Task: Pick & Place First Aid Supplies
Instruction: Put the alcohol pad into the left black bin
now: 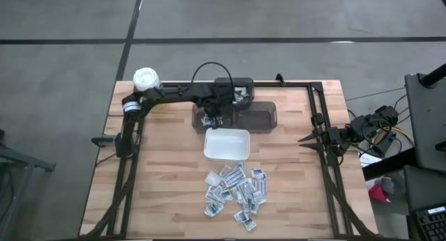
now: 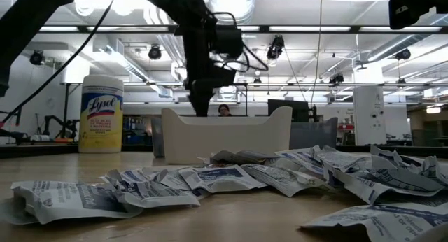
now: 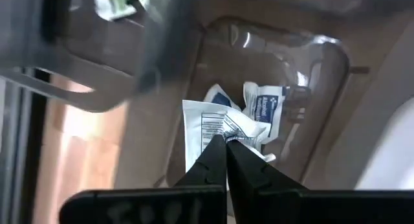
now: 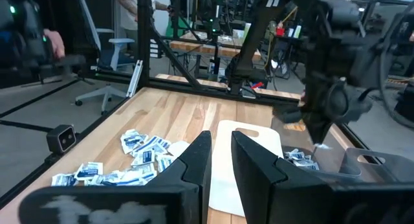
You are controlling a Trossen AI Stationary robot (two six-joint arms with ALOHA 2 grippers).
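Observation:
My left gripper [image 1: 210, 120] hangs over the left end of a clear plastic tray [image 1: 263, 116] at the far middle of the table, pointing steeply down and shut on a small white packet [image 3: 202, 134]. Other packets [image 3: 268, 106] lie in the tray beneath it. Many first aid supplies [image 1: 237, 192] lie in a loose pile on the wood, near the front. A white rectangular dish [image 1: 226, 145] stands between the pile and the tray. At the table's right edge my right gripper [image 4: 220, 156] stays level and open, with nothing between its fingers. My left gripper pinches the white packet at a crumpled edge [image 3: 228, 129] between its two fingertips, coming from above and slanting down. The packet hangs from the tips, clear of the tray floor and the packets lying there.
A yellow canister with a white lid [image 1: 146, 79] stands at the far left corner beside the left arm's base. Black frame rails [image 1: 327, 171] run along both table sides. Bare wood lies left of the dish and the pile.

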